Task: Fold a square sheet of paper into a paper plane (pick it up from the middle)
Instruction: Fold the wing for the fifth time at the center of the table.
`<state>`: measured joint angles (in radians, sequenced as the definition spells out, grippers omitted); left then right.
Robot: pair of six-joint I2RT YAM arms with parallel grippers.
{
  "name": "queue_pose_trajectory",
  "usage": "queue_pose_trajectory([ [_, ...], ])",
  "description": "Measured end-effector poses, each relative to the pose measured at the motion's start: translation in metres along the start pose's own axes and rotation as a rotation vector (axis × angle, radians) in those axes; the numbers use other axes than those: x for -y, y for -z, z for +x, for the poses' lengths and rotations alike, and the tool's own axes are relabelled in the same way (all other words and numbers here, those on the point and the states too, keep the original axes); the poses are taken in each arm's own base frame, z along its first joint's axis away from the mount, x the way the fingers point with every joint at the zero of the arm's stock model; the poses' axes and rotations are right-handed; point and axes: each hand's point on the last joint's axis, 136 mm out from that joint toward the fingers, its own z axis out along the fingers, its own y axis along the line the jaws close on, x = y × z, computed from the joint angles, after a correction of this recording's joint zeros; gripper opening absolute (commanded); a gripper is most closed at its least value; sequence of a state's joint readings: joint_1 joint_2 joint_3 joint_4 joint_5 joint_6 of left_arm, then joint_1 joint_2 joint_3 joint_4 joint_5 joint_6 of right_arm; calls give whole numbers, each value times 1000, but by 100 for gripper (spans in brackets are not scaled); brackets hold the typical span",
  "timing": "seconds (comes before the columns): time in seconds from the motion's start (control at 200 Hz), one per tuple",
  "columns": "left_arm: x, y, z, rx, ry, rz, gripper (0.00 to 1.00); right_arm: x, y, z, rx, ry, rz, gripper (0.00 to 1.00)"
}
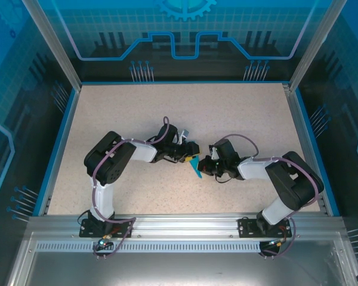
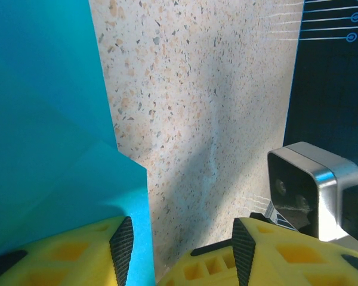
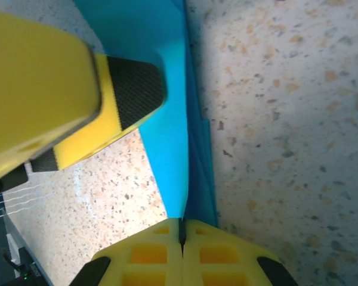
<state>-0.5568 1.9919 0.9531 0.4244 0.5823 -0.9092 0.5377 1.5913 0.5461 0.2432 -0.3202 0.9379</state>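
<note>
The folded sheet of paper is clamped in the right end effector, over the tabletop. Ahead-left of it, the paper's edge is set between the left end effector's parted fingers, against one pad.

teal paper: one piece is counted, though its folded layers cannot surely be numbered | arms: two are counted, left arm, right arm | grippers: two are counted, left gripper, right gripper | table: one

Teal paper folded into narrow pointed wedge, layered, near table centre.
</note>
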Motion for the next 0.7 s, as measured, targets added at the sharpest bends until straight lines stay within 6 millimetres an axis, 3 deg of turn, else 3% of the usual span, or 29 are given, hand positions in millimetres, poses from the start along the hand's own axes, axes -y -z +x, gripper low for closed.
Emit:
queue_pose_trajectory([
  [0.55, 1, -2, 4, -13, -4, 4, 51, -1, 6, 3, -10, 39, 25, 10],
  [0.7, 1, -2, 4, -15, -4, 5, 51, 1, 7, 12, -41, 58, 48, 10],
])
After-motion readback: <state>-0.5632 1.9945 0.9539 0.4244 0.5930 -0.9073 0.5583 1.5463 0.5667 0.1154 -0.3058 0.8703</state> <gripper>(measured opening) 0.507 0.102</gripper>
